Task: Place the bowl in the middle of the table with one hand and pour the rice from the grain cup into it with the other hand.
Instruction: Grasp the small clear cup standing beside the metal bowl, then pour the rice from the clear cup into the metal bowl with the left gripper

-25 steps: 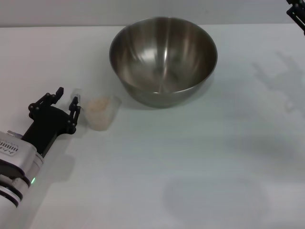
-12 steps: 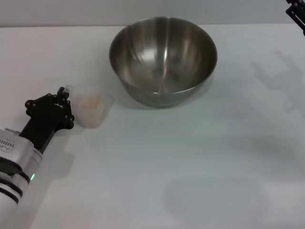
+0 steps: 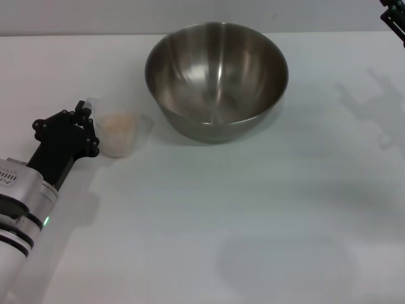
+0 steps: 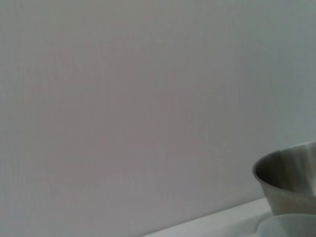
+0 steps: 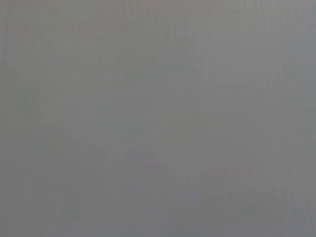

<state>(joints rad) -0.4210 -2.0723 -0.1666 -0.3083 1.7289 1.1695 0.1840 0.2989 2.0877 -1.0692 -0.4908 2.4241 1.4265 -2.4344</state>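
From the head view I see my left gripper (image 3: 87, 124) clamped on the grain cup (image 3: 122, 132) of rice (image 3: 118, 123), beside the steel bowl (image 3: 217, 79) at the table's (image 3: 253, 215) far middle; nothing between. Right gripper (image 3: 393, 18): unclear. My left wrist view catches the bowl's wall (image 4: 291, 180).

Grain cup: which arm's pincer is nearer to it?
Left. The left pincer is right at the grain cup, on its handle side. The right pincer is only a sliver at the table's far right corner, beyond the bowl.
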